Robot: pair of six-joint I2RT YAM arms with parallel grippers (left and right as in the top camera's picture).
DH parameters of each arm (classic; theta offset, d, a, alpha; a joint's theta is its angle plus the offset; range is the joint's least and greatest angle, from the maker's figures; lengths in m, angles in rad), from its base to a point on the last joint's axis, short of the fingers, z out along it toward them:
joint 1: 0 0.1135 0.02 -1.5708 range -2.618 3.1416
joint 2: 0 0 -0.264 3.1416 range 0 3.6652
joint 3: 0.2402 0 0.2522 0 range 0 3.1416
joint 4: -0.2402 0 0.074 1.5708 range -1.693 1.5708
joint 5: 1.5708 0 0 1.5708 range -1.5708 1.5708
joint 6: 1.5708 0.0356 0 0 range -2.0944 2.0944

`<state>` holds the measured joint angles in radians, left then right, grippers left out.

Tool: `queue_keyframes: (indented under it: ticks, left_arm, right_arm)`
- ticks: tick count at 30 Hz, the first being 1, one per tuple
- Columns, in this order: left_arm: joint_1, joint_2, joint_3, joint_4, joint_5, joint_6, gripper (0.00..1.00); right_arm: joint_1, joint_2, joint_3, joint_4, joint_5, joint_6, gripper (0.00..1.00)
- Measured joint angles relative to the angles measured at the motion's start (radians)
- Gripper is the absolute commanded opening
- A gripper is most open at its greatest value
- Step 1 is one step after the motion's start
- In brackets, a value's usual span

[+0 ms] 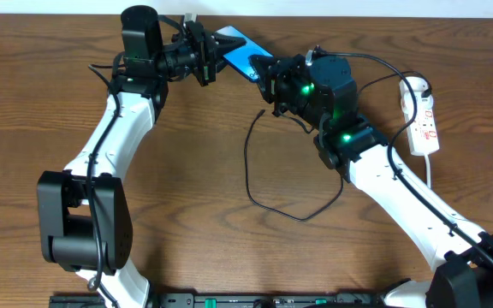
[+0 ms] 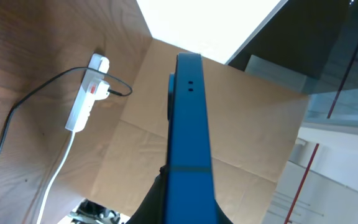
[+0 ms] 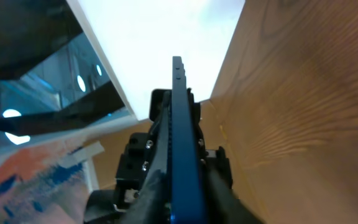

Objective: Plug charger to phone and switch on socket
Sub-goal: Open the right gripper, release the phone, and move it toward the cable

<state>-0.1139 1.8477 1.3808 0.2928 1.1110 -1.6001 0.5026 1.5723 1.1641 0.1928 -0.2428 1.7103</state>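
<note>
1. Two sets of fingers share the phone. The left fingers are clenched on one end, holding it tilted near the far edge of the surface. The right fingers seem pressed against its other end. If either arm shifts while both are gripping, the phone could twist or slip free.
2. The charger lies in a loose loop on the surface under the right arm, one end running on to the socket. That end is plugged in. The arm could snag or drag the loop, and a taut cable would tug at the socket.
3. The socket lies well apart from the phone, at the right side just beside the right forearm. A sweeping forearm could knock it askew before its switch is reached.
4. Hidden or unclear:
   - The phone's port cannot be seen in any view.

   - The socket's switch is too small to tell whether it is on or off.
   - Both wrist views show the phone only edge-on.
</note>
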Motion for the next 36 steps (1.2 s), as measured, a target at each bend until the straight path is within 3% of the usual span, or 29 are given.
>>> queue_keyframes:
  ticks: [9, 15, 25, 36]
  left_arm:
    - [0.003, 0.0, 0.0, -0.013, -0.009, 0.064, 0.08]
    - [0.021, 0.0, -0.005, -0.106, 0.015, 0.191, 0.08]
    - [0.075, 0.0, -0.013, -0.312, 0.103, 0.506, 0.08]
    - [0.087, 0.0, -0.016, -0.354, 0.242, 0.734, 0.07]
  right_arm:
    - [0.0, 0.0, 0.0, -0.056, 0.001, -0.015, 0.31]
    - [0.0, 0.0, 0.0, -0.098, 0.001, -0.09, 0.31]
    - [-0.013, -0.001, 0.0, -0.259, -0.002, -0.342, 0.4]
    - [-0.06, -0.001, 0.0, -0.394, 0.001, -0.64, 0.4]
